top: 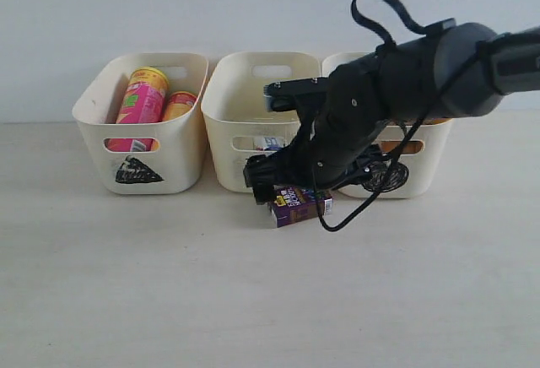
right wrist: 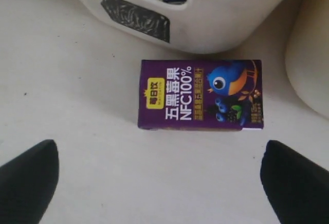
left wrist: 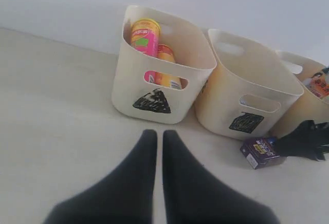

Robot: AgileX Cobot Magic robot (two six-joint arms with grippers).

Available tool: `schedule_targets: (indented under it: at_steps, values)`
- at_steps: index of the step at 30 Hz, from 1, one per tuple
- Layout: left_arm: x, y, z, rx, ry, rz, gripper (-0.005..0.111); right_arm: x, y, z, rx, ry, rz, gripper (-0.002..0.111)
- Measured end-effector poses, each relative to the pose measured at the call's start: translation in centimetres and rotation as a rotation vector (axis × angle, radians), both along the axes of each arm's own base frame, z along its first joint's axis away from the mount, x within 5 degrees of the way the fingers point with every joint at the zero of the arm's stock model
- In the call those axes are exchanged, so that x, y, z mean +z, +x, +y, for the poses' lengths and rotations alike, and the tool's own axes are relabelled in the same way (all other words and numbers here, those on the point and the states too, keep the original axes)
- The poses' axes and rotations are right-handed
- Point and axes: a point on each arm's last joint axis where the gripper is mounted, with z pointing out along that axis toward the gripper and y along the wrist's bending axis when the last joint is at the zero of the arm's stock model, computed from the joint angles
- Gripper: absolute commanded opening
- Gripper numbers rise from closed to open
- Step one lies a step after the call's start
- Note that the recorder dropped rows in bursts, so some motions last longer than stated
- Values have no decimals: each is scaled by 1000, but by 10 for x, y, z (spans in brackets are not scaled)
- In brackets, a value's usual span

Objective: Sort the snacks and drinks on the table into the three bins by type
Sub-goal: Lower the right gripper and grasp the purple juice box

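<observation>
Pale table [top: 126, 284]: purple carton [right wrist: 200, 94] lies flat by the middle bin [top: 226, 144]; lower your wide-open right gripper [right wrist: 162, 183] squarely over it; left gripper [left wrist: 156, 134] rests closed.

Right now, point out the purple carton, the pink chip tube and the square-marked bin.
purple carton [right wrist: 200, 94]: right wrist view, middle of its printed face.
pink chip tube [top: 142, 102]: exterior view, its pink side.
square-marked bin [left wrist: 226, 103]: left wrist view, bare front wall.

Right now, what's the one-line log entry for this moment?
right gripper: open, over dark purple carton | carton: flat on table by square bin | left gripper: shut, empty
</observation>
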Motion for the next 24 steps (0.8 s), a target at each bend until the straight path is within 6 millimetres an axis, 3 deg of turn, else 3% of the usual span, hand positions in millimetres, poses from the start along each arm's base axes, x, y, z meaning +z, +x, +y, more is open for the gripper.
schedule_targets:
  at_steps: [11,24]
  values:
    - [0,0,0,0,0,0,4,-34,16,-3,-52,-16,-21,96]
    - [0,0,0,0,2,0,4,-60,24,-1,-29,-22,-44,96]
